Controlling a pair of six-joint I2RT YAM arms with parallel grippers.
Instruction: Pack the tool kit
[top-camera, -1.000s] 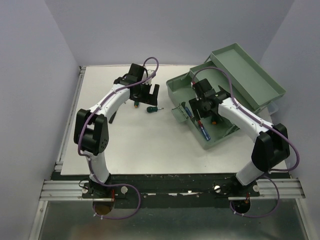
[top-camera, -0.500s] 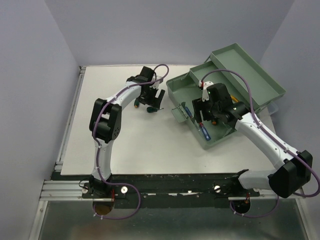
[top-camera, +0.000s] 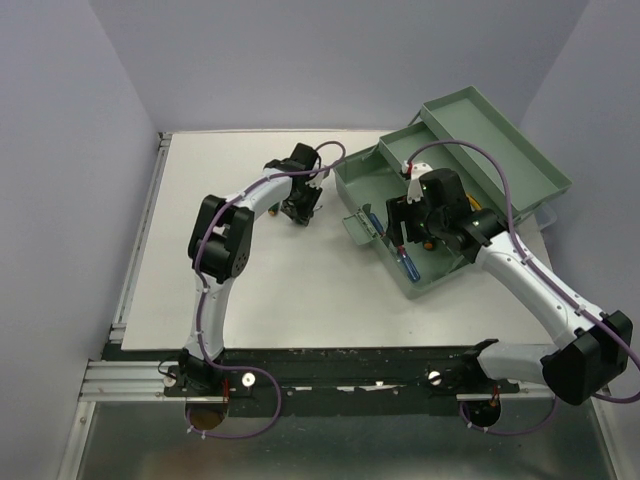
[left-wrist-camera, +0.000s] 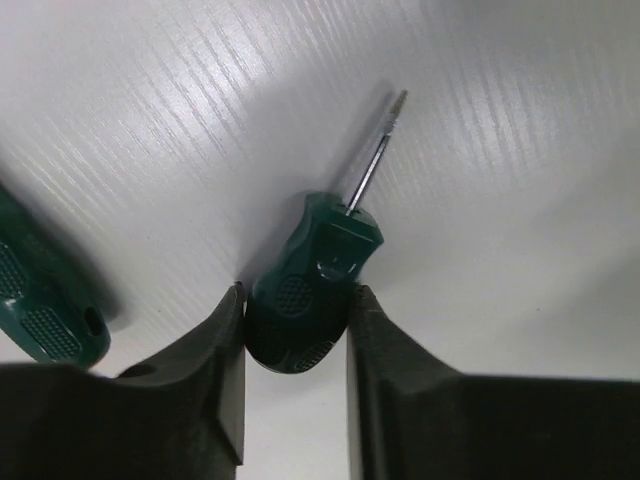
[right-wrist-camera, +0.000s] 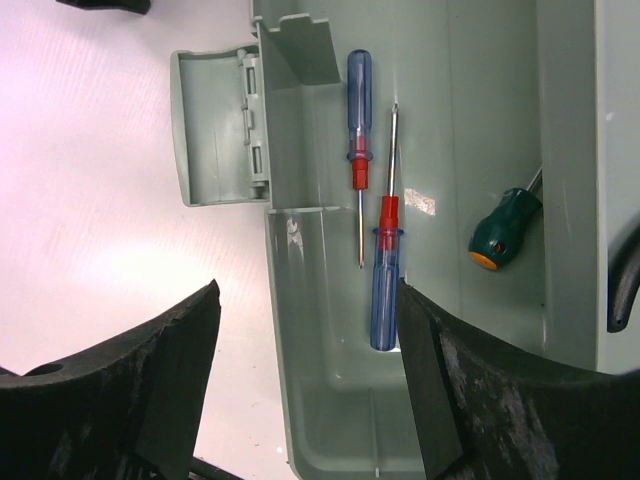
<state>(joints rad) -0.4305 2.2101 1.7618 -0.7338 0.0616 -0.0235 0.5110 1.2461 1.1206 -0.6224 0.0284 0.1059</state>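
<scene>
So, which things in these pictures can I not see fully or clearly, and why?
- Left wrist view: second green handle, cut off by the left edge; its shaft is out of view.
- Right wrist view: orange-capped green screwdriver, shaft mostly hidden behind the toolbox wall.
- Right wrist view: dark curved object, cut off by the right edge; cannot be identified.
- Top view: the green screwdriver between the left gripper jaws is hidden under that gripper.

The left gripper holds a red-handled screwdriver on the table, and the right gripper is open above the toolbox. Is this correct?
Not quite. The left wrist view shows that the screwdriver in the left gripper has a green handle, not red. The right gripper is indeed open above the toolbox.
</scene>
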